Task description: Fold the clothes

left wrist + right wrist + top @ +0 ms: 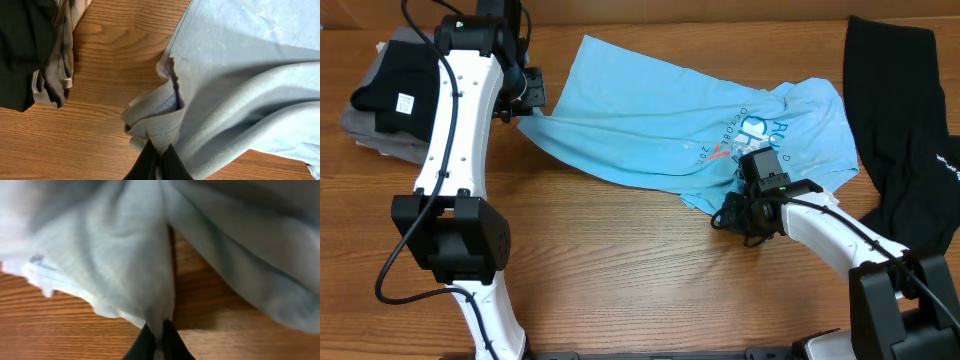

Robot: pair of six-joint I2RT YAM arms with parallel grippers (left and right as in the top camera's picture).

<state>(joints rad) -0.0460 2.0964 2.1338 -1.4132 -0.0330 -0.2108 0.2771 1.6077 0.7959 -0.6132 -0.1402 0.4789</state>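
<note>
The light blue T-shirt (670, 125) with white print and red-and-white lettering lies crumpled across the middle of the wooden table. My left gripper (532, 103) is shut on its left edge; the left wrist view shows the pinched hem (160, 131) bunched between the black fingertips (159, 156). My right gripper (740, 205) is shut on the shirt's front edge near the lettering; the right wrist view shows a fold of blue cloth (125, 255) rising from the fingertips (158, 335). A black garment (900, 130) with small white lettering lies at the far right.
A stack of folded clothes (390, 95), black on grey, sits at the back left and shows in the left wrist view (35, 50). Bare wooden tabletop (620, 270) runs along the front between the two arm bases.
</note>
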